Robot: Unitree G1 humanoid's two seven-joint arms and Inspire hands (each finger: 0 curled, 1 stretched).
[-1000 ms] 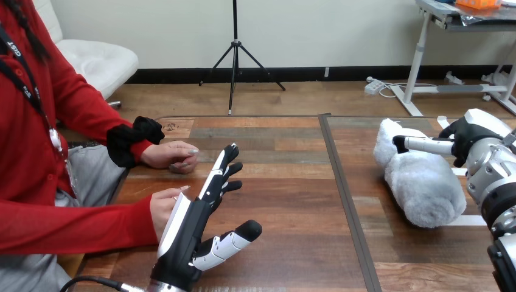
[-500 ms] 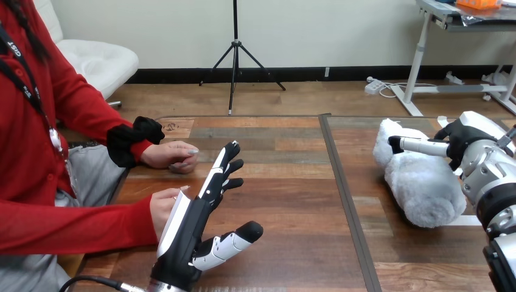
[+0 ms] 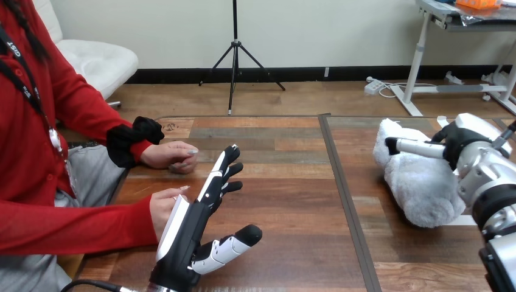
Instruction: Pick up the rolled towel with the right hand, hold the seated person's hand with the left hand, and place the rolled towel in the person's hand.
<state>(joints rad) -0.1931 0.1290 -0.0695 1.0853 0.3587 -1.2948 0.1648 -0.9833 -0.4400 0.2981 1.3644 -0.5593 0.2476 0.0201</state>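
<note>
Wooden table [image 3: 286,255], dark seam [image 3: 341,182] down its middle, white strip [image 3: 442,122], perhaps tape

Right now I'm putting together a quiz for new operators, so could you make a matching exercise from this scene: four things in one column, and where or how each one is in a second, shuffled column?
Things:
1. towel
2. left robot hand
3. right robot hand
4. person's farther hand

States:
A. up against the towel's top
B. resting on the table near its left edge
C. upright, fingers straight, beside the person's nearer hand
D. white and fluffy, lying on the table's right half

Pairs: 1-D, 2-C, 3-A, 4-B
</note>
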